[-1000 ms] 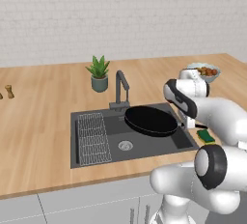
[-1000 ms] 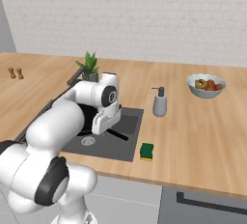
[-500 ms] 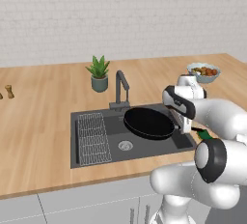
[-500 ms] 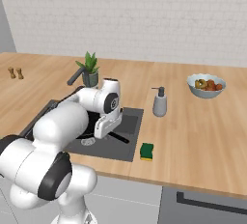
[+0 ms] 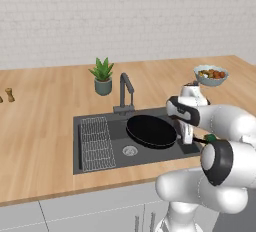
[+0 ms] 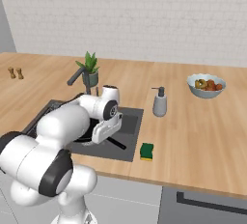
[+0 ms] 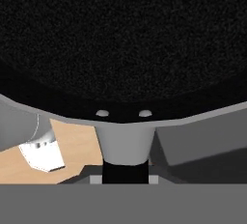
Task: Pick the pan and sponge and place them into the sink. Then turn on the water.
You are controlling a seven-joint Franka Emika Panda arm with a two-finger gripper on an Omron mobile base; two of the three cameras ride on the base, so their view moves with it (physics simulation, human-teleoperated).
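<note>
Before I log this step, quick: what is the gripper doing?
Gripper: shut on the short dark handle of the round black frying pan, over the dark grey sink.

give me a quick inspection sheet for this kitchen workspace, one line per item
surface: wooden counter, dry.
job's things: pan over the sink, held by its handle; sponge on the counter right of the basin; no water at the faucet.
clutter: potted plant, food bowl, soap dispenser, two small shakers.
grippers: gripper shut on the pan handle.
cables: nothing seen.
surroundings: white brick wall, cabinet fronts below.
</note>
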